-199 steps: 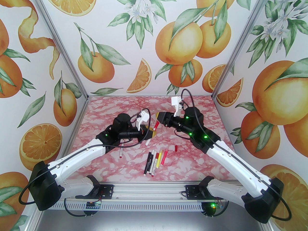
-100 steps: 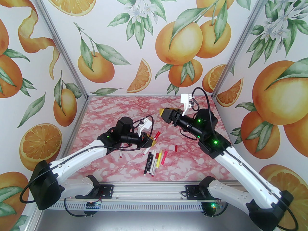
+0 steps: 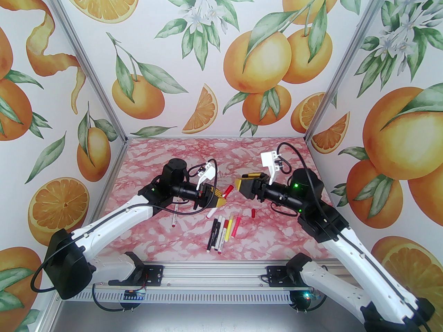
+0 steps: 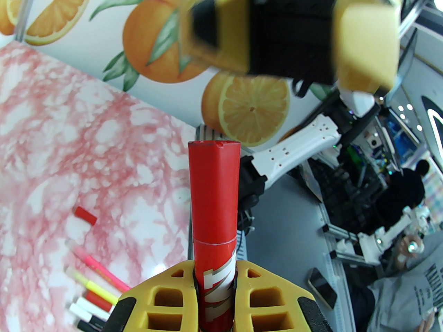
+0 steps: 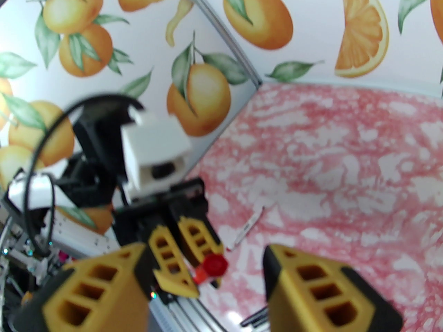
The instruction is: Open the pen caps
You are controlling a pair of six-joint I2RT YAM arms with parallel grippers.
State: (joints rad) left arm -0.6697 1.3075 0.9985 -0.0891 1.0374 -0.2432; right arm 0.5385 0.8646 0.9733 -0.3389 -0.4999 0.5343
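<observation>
Left wrist, left hand (image 4: 214,277) clamping glossy red-capped pen (image 4: 214,216), right hand (image 4: 294,29) (blurred) parted

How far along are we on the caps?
Done: one loose red cap lies on the table. In hand: left gripper is shut on a pen, cap on; the open right gripper faces it. Left: this pen, the row of six and the lone pen; their caps are hard to judge.

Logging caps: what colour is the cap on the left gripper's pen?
Red cap, best in left wrist view.
</observation>
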